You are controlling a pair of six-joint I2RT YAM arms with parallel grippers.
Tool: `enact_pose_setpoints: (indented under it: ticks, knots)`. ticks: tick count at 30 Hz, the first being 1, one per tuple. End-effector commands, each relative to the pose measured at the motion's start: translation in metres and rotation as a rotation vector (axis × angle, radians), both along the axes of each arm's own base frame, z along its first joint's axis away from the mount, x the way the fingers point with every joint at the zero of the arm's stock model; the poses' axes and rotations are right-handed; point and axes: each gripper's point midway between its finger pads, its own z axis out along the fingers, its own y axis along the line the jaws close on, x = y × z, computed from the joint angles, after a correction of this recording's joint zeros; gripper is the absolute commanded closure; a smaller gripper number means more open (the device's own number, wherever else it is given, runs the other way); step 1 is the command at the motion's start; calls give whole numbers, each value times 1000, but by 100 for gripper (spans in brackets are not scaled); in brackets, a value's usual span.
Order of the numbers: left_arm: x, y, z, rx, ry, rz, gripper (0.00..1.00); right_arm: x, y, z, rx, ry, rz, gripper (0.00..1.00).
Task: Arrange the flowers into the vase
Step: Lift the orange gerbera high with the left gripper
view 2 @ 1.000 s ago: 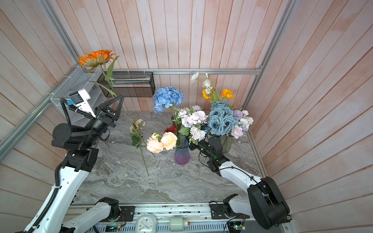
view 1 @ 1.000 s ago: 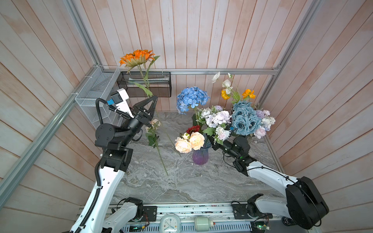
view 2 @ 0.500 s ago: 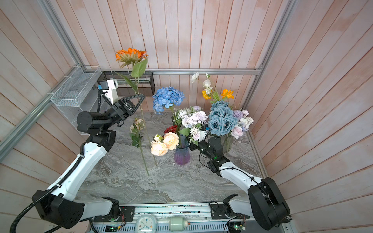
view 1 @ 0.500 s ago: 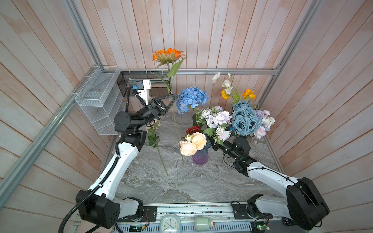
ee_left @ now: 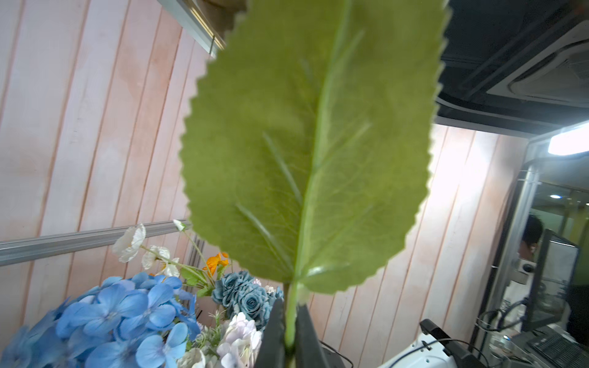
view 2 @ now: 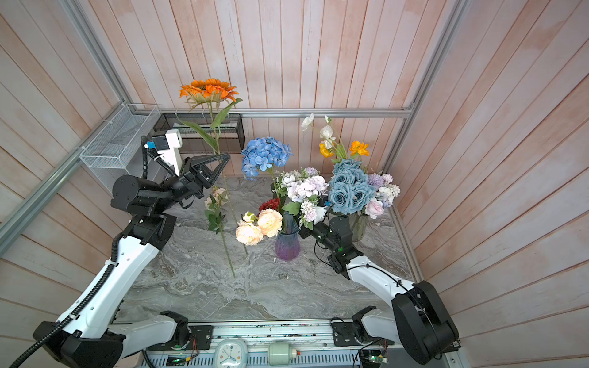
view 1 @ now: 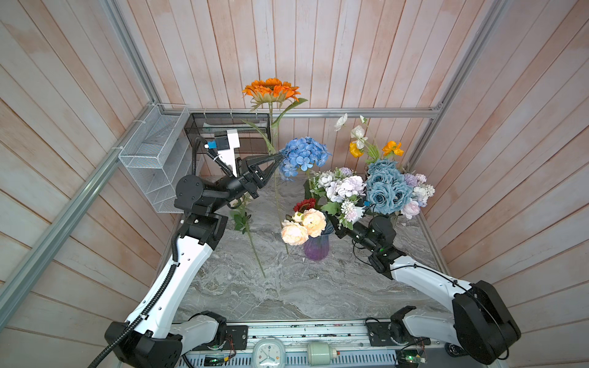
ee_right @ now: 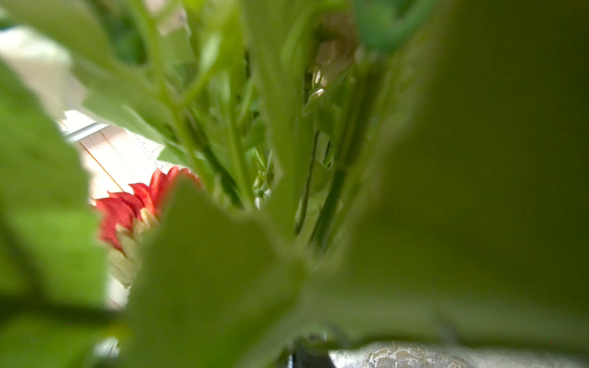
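My left gripper [view 1: 278,155] [ee_left: 290,315] is shut on the green stem of the orange sunflower [view 1: 271,90], held upright high above the table, left of the blue hydrangea [view 1: 304,156]. Its big leaf [ee_left: 306,159] fills the left wrist view. The stem's lower end hangs just left of the purple vase [view 1: 316,250], which holds peach roses [view 1: 302,224] and lilac-white clusters [view 1: 345,188]. My right gripper [view 2: 304,234] sits at the vase's mouth among the stems. Leaves hide its jaws in the right wrist view. One pale rose stem [view 1: 247,223] lies on the marble table [view 1: 287,293].
A clear glass vase [view 2: 359,227] with dusty-blue roses and orange and white poppies stands right of the purple one. A white wire basket [view 1: 153,153] and a black mesh basket [view 1: 229,127] hang on the back left walls. Wooden walls close in on three sides.
My left arm has moved a little right with the sunflower, closer to the hydrangea. The right arm has stayed where it was.
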Motion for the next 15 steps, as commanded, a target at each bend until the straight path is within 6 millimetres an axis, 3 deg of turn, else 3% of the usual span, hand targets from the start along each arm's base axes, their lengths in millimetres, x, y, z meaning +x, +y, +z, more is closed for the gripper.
enact_pose_setpoints:
  ticks: [1, 6, 15]
  knots:
    - [15, 12, -8, 44, -33, 171, 100, -1, 5, 11, 14, -20, 21, 87]
    - [21, 31, 3, 53, -86, 341, 100, 0, 7, 8, 19, -12, 25, 87]
    - [20, 45, 54, -42, -274, 460, 100, 2, 12, 8, 22, -9, 39, 87]
